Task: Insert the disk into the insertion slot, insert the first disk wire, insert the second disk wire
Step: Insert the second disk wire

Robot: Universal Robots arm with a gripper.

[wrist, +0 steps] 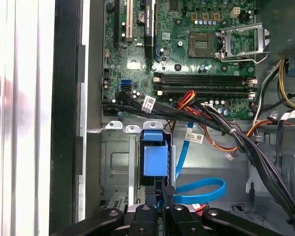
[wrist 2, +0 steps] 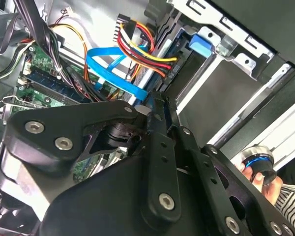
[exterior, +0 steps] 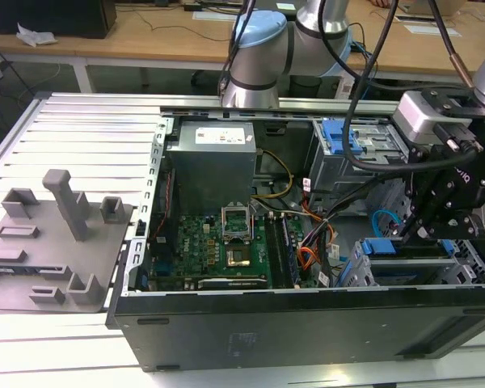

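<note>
One black robot hand (wrist: 163, 209) sits closed on the thin flat light-blue data cable (wrist: 201, 191) beside the blue-framed disk (wrist: 155, 160).

Looped second disk wire (wrist 2: 108, 66) beside fingers (wrist 2: 155, 110)

The flat silver disk in its bright blue plastic carrier (wrist: 155, 160) sits mostly hidden inside the low silver metal slot (wrist: 119, 167). The thin light-blue flat cable (wrist: 201, 191) goes behind the black gripper (wrist: 162, 196), so its end is hidden. A hand (wrist 2: 265, 179) is cut off by the second wrist view's edge.
</note>
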